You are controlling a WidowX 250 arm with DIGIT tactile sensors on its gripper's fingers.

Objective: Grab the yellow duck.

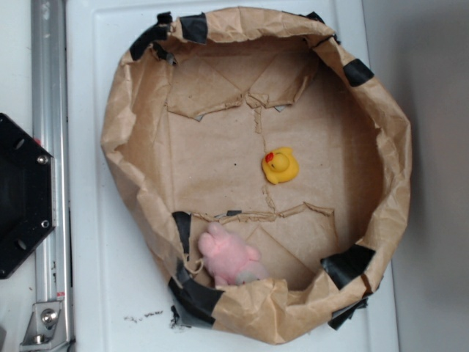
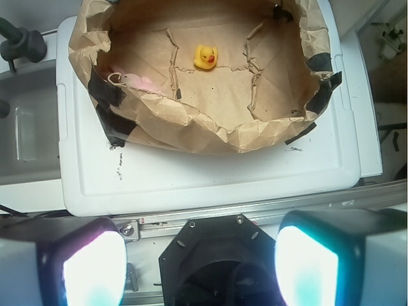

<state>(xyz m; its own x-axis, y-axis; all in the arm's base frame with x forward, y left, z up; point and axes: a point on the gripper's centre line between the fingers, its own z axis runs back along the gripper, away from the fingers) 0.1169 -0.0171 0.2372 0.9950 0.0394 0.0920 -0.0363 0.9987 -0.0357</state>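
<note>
The yellow duck (image 1: 280,166) is small and glossy with an orange-red beak. It stands alone on the floor of a brown paper basin (image 1: 396,147), right of centre. In the wrist view the yellow duck (image 2: 204,57) sits far off near the top. My gripper (image 2: 201,264) is open, its two glowing pads wide apart at the bottom of the wrist view, high above the black robot base (image 2: 223,255) and well short of the basin. Nothing is between the pads. The gripper does not show in the exterior view.
A fuzzy pink plush toy (image 1: 227,257) lies against the basin's wall (image 2: 210,131). Black tape patches (image 1: 348,262) hold the crumpled paper rim. The basin rests on a white lid (image 2: 210,178). An aluminium rail (image 1: 50,176) and the black base (image 1: 22,194) lie at the left.
</note>
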